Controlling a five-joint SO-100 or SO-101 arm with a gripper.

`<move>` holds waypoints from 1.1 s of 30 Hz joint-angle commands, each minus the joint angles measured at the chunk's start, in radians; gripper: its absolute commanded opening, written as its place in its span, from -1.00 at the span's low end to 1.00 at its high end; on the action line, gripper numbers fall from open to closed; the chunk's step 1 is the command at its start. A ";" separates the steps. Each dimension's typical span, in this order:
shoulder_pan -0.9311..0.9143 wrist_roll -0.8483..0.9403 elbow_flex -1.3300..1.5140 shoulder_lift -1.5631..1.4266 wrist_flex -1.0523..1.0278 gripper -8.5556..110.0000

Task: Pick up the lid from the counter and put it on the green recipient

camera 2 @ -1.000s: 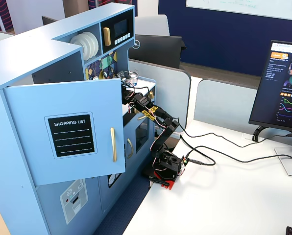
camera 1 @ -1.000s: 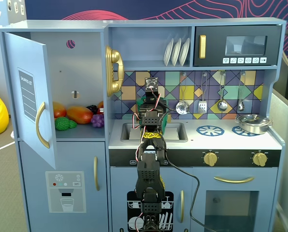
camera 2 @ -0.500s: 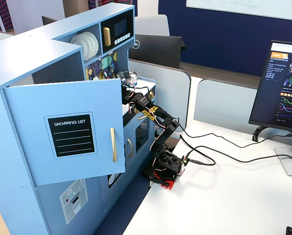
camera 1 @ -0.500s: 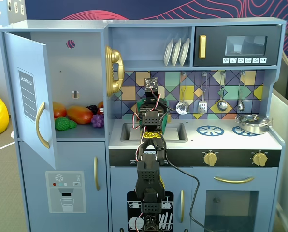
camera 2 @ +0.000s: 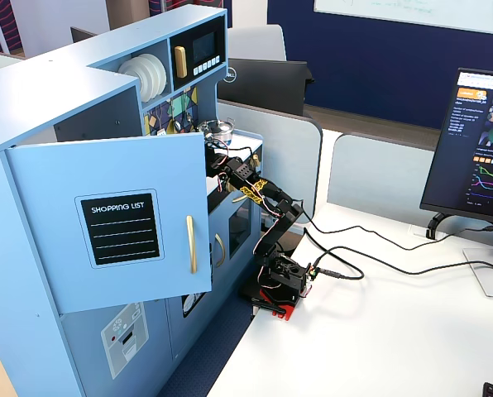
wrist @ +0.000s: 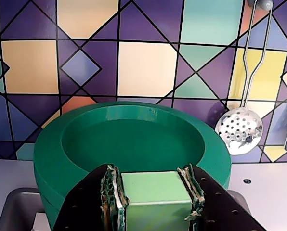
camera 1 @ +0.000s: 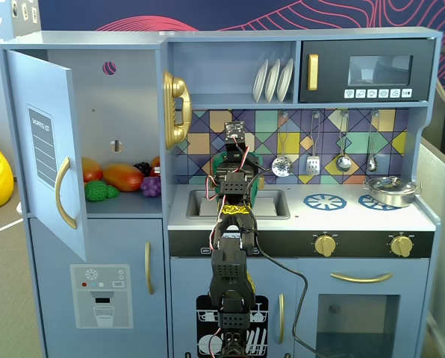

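Observation:
In the wrist view the lid (wrist: 134, 139) is a dark-green round disc with a raised rim and a light-green square knob (wrist: 155, 192). My gripper (wrist: 150, 175) is shut on that knob, one padded finger on each side. The lid sits level in front of the tiled back wall. Under its left edge there is a seam with a dark-green wall (wrist: 49, 204) below, which looks like the green recipient with the lid lying on it. In a fixed view the arm hides most of this over the sink. Only a bit of green (camera 1: 222, 159) shows beside the gripper (camera 1: 234, 175).
The metal sink (wrist: 18, 207) lies below left of the lid, and it also shows in a fixed view (camera 1: 271, 203). A slotted spoon (wrist: 239, 130) hangs on the wall at the right. A silver pan (camera 1: 390, 191) stands on the stove. The cupboard door (camera 1: 47, 149) is open at the left.

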State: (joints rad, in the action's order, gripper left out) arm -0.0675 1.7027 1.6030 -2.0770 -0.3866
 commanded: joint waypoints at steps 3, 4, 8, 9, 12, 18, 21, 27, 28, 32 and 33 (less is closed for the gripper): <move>0.011 0.011 -0.008 -0.043 0.006 -0.86; 0.012 0.012 -0.008 -0.041 0.006 -0.86; 0.021 0.025 -0.008 -0.040 0.008 -0.86; 0.023 0.028 -0.008 -0.040 0.008 -0.86; 0.028 0.034 -0.008 -0.037 0.009 -0.86; 0.031 0.037 -0.014 -0.031 0.017 -0.86; 0.025 0.028 -0.014 -0.031 0.018 -0.75; 0.012 -0.011 -0.018 -0.026 0.038 -0.40; 0.011 -0.018 -0.023 -0.025 0.044 -0.36; 0.003 -0.028 -0.038 -0.018 0.055 -0.26; 0.002 -0.029 -0.041 -0.018 0.057 -0.24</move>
State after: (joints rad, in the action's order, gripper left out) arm -0.0491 1.6935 1.6030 -2.0770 -0.3636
